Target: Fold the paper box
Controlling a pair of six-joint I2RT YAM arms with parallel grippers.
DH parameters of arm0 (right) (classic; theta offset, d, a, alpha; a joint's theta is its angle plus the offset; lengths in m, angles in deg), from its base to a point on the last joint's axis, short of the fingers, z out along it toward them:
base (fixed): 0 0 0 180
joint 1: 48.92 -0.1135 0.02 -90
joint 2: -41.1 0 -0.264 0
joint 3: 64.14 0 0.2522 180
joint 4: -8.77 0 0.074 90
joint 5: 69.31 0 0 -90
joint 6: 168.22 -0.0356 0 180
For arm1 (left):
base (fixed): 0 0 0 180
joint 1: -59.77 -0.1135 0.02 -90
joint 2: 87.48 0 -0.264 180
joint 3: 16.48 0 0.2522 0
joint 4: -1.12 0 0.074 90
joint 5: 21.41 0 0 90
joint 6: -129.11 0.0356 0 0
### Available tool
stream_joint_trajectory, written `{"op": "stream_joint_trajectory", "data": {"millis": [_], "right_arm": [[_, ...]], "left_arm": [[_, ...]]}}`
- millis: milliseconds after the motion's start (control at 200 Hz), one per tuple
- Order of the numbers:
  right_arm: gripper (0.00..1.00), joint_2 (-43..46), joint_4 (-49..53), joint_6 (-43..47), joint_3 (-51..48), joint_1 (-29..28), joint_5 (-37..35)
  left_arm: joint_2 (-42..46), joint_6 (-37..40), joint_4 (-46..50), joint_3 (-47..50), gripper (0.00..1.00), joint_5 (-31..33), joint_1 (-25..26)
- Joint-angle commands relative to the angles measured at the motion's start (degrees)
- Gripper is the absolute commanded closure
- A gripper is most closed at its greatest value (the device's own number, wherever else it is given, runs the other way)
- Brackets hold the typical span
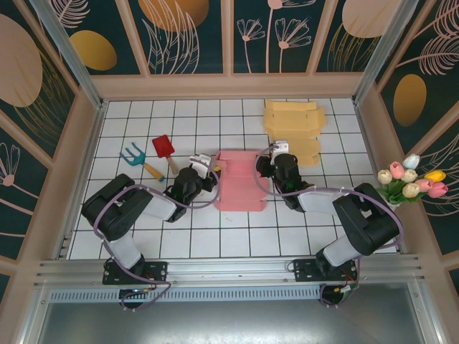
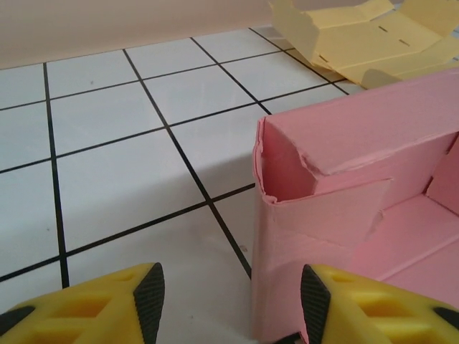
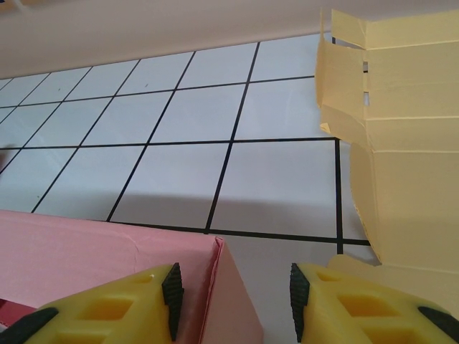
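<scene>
Pink box (image 1: 240, 183) sits mid-tabletop (image 1: 237, 236) between the arms, maybe halfway done: side walls are up and one corner's tucked, but the rest looks unfinished. It's open side up, with its long axis running from one arm to the other. Left claw (image 2: 231, 294) and right claw (image 3: 234, 290) both gape, each straddling a wall without pinching it.

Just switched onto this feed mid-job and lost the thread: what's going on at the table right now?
Both arms are at the pink paper box in the middle of the table, one on each side. Its walls are partly raised, so the fold is not finished. The left tool is open, with the box's corner wall between its fingers but not clamped. The right tool is open too, straddling the opposite wall's edge. A flat yellow box blank lies apart at the far side.
</scene>
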Motion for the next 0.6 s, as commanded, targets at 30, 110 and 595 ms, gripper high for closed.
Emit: {"op": "stream_joint_trajectory", "data": {"millis": [30, 110, 595], "right_arm": [[0.53, -1.99, 4.66, 1.66, -0.2, 0.19, 2.28], [0.53, -2.25, 4.53, 1.72, -0.2, 0.18, 2.58], [0.53, -4.18, 3.85, 1.48, 0.42, 0.21, 4.09]], "left_arm": [[-3.46, 4.33, -3.3, -2.21, 0.48, -1.92, -0.73], [-4.58, 3.87, -3.44, -3.53, 0.52, -3.55, -0.7], [-10.05, -0.48, -3.11, -10.18, 0.7, -11.59, 0.11]]}}
